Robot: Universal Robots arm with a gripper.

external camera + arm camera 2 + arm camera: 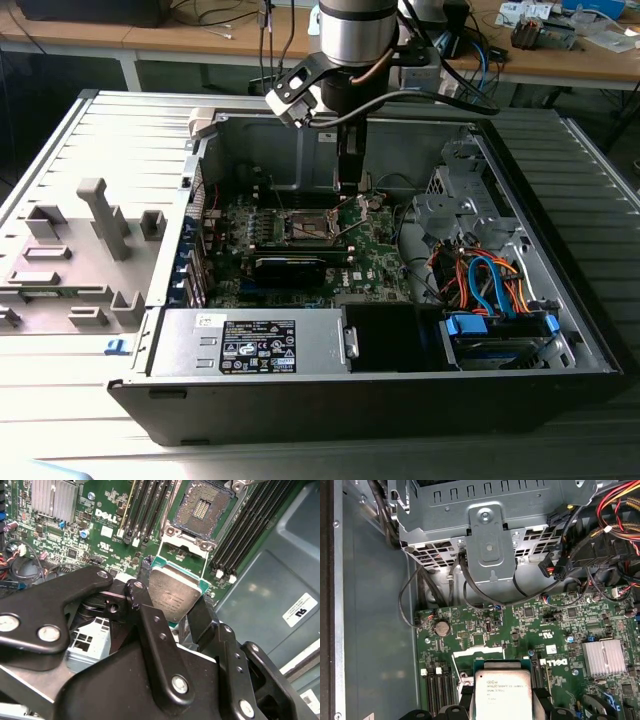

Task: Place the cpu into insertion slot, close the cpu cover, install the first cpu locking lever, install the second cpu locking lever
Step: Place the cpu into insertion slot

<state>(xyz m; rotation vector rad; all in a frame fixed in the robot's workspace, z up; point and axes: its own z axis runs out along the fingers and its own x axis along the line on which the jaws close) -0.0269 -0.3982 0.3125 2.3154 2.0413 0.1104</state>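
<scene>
My gripper [172, 604] is shut on the cpu [172, 596], a pale silvery square chip pinched by its edges between two black fingers [141, 591]. The first wrist view shows the same cpu [502, 696] face up over the green board. In the exterior view the gripper [348, 185] hangs inside the open computer case, a little above the board. It is towards the exterior view's right of the insertion slot [305, 226]. The insertion slot [202, 507] lies open, its dark pin field bare. The cpu cover [186, 544] is swung up beside the slot, between it and the cpu.
Black memory slots [150, 505] flank the socket on both sides. A finned heat sink [604, 657] sits on the board. A grey drive cage [490, 545] and coloured cables [490, 280] fill the case's right side. The power supply [250, 345] stands at the front.
</scene>
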